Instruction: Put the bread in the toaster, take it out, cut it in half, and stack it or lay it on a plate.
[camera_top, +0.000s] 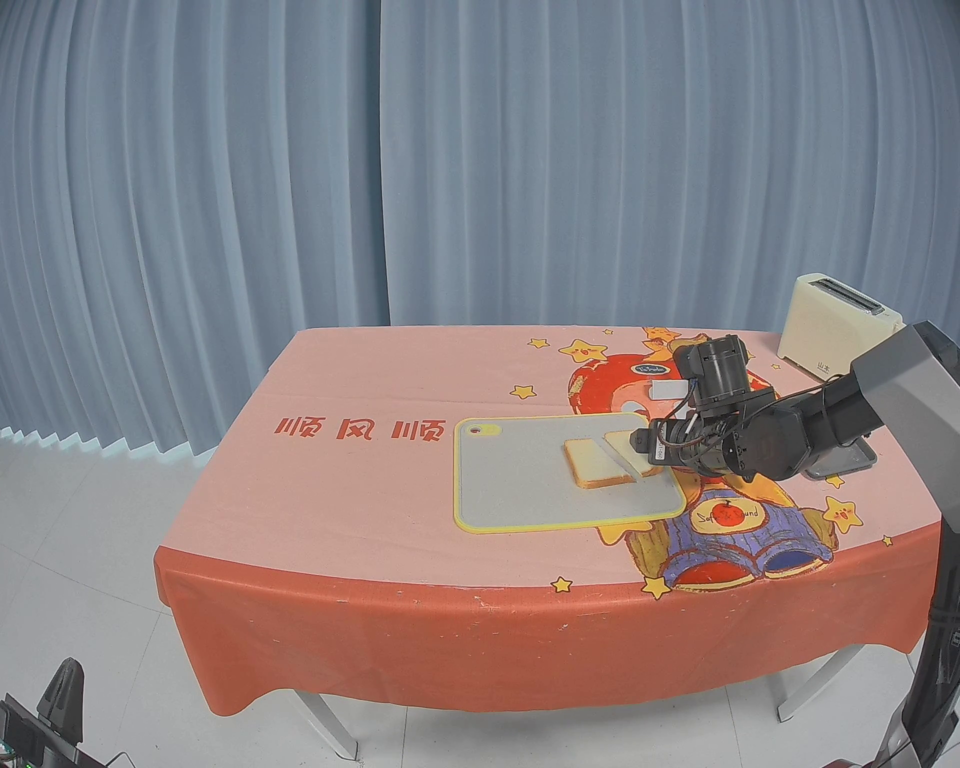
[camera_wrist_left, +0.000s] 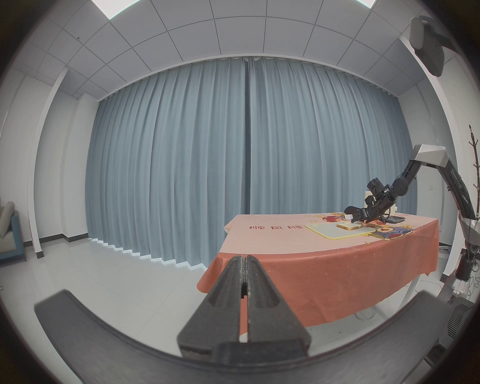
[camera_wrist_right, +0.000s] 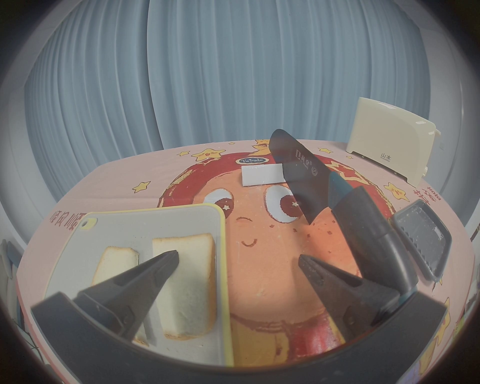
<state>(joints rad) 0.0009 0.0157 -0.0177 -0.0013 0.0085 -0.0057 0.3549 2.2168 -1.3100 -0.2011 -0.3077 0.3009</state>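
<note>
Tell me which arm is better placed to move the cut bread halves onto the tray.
Right. The right gripper hovers with open jaws at the bread halves on the cutting board, and the tray is on its side. The left gripper sits shut, low and away from the table.

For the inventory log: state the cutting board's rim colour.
Yellow; the cutting board shows best in the head view.

Three large red characters cross the tablecloth (camera_top: 352, 430) left of centre; small print marks the toaster (camera_top: 828, 330) and knife (camera_wrist_right: 300, 172).
</note>
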